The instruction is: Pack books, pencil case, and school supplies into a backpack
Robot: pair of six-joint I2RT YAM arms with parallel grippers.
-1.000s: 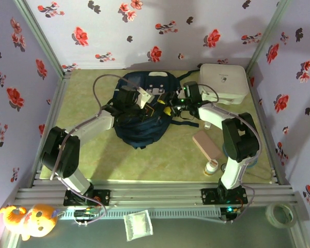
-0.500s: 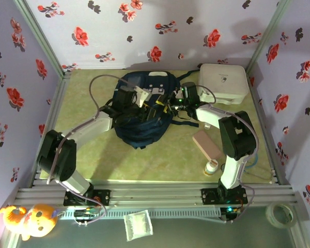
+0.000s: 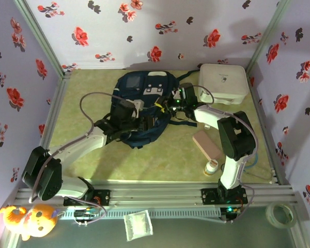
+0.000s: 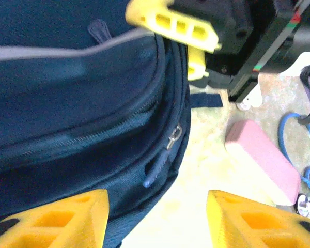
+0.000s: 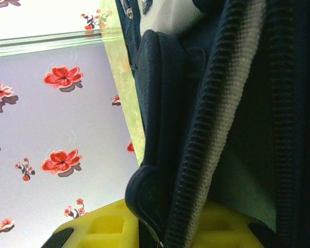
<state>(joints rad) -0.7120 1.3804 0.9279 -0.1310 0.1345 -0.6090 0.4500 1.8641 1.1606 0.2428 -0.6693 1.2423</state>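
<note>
The navy backpack (image 3: 142,111) lies flat mid-table, its grey buckle tabs toward the far wall. My right gripper (image 3: 164,106) is at its right side, and its yellow fingers (image 5: 95,227) are shut on a ribbed zip edge of the backpack (image 5: 217,129). My left gripper (image 4: 157,199) stands open over the backpack's near right edge, and a metal zip pull (image 4: 172,137) lies just ahead of it, apart from the fingers. The pink pencil case (image 3: 207,144) lies on the mat right of the backpack, and it is also in the left wrist view (image 4: 263,160). The books are out of view.
A white rounded box (image 3: 223,82) stands at the back right. A small white bottle (image 3: 212,167) stands near the right arm's base, by the pencil case. Blue cable (image 4: 299,150) loops on the right. Flowered walls close the mat on three sides.
My left gripper let go, opened and pulled back toward the near left. My right gripper closed on the backpack's edge and shifted slightly left.
</note>
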